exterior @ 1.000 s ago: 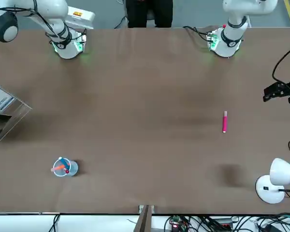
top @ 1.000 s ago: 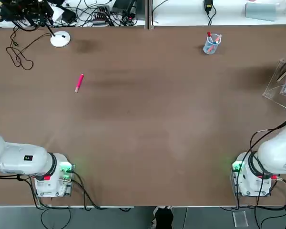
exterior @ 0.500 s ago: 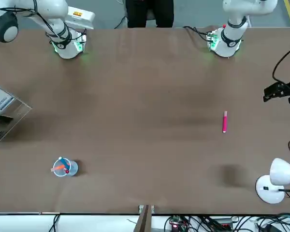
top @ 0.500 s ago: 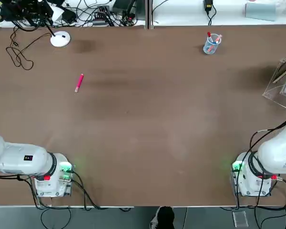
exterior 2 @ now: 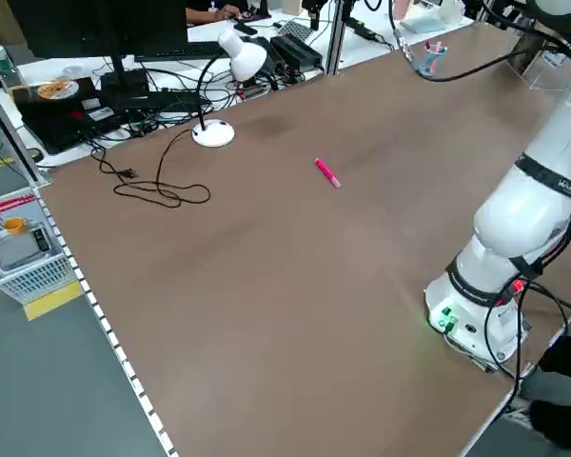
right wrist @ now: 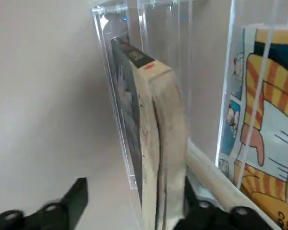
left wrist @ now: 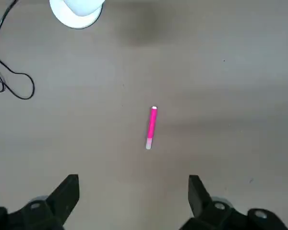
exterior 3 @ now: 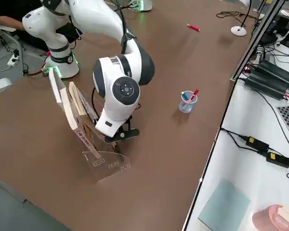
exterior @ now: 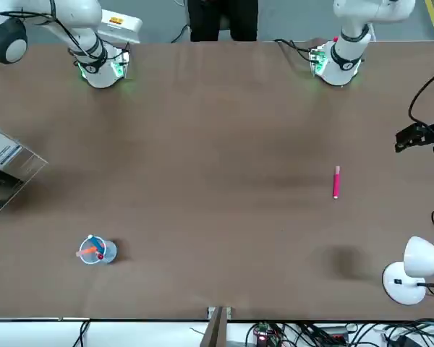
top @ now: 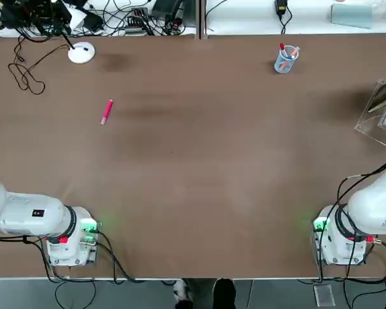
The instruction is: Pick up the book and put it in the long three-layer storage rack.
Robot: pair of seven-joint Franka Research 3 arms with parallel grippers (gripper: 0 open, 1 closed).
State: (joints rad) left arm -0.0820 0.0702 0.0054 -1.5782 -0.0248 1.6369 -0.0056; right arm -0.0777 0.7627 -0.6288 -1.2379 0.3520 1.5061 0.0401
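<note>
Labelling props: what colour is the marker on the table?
Bright pink with a pale end; the left wrist view shows the marker best.

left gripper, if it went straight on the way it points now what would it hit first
Most likely the bare tabletop: the left gripper seems to point down at it, open. The pink marker looks off that line, though depth is hard to judge.

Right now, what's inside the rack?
In the rack: the dark-covered book in one compartment, a cartoon-covered book in another. The lower ends of both are out of view, so can't say how deep they sit.
</note>
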